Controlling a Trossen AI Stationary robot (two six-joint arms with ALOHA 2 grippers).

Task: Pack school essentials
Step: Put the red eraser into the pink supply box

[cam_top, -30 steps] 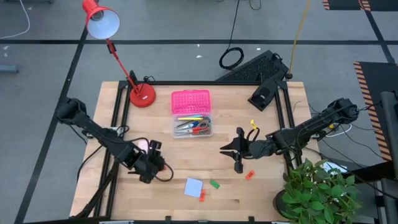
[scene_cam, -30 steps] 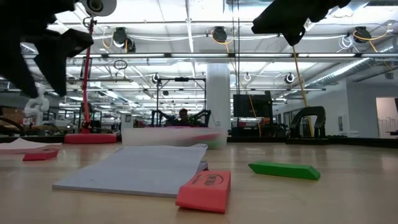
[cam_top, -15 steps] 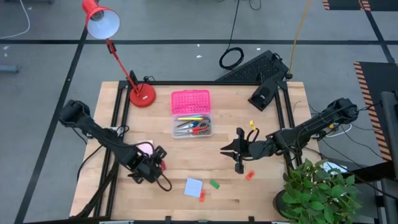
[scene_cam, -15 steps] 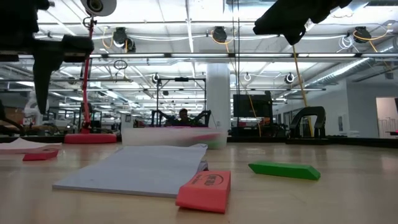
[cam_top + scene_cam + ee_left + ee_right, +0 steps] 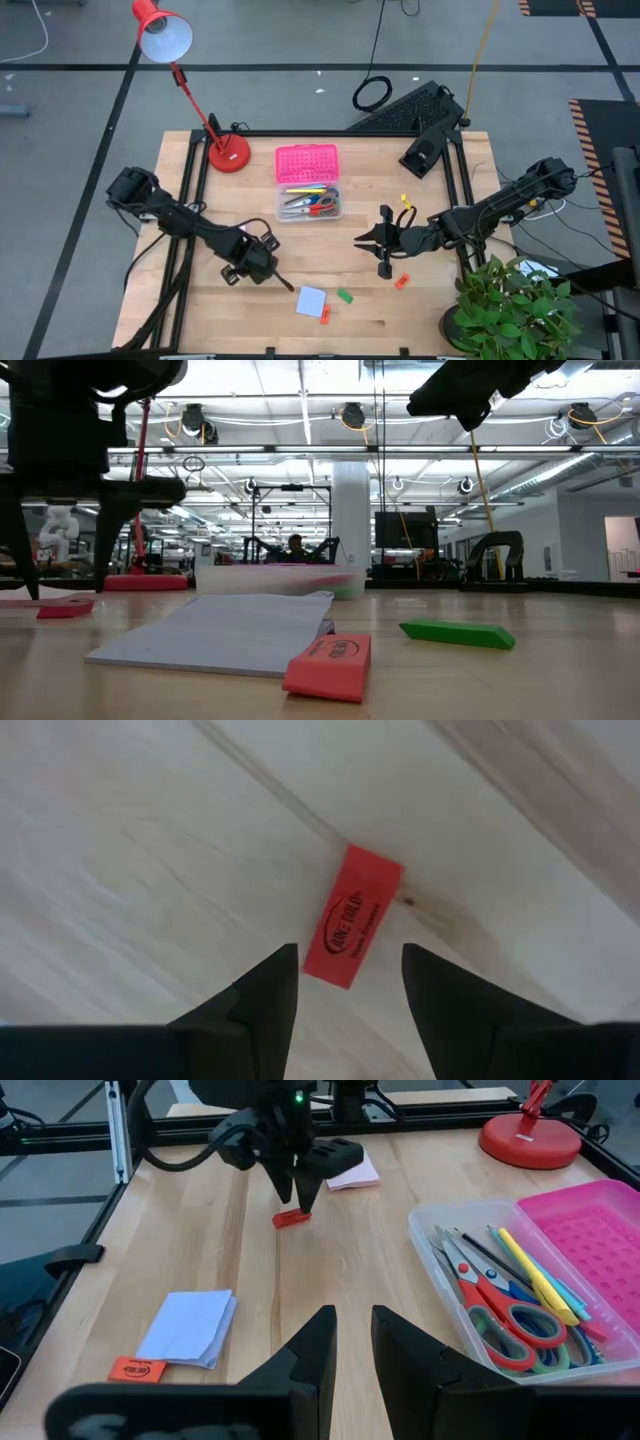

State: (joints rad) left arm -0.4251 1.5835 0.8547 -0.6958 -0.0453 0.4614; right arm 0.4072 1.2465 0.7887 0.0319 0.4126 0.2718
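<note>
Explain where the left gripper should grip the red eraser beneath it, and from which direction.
Grip the red eraser across its two long edges, coming straight down. It lies flat on the table, and the open left gripper already straddles one end, so the narrow width fits between the fingers.

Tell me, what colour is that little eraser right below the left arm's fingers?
Red, with dark printed lettering; the eraser shows best in the left wrist view.

Left tool [image 5: 343, 982] pointing down, fingers parted; right tool [image 5: 348, 1342] hovering, fingers parted.
</note>
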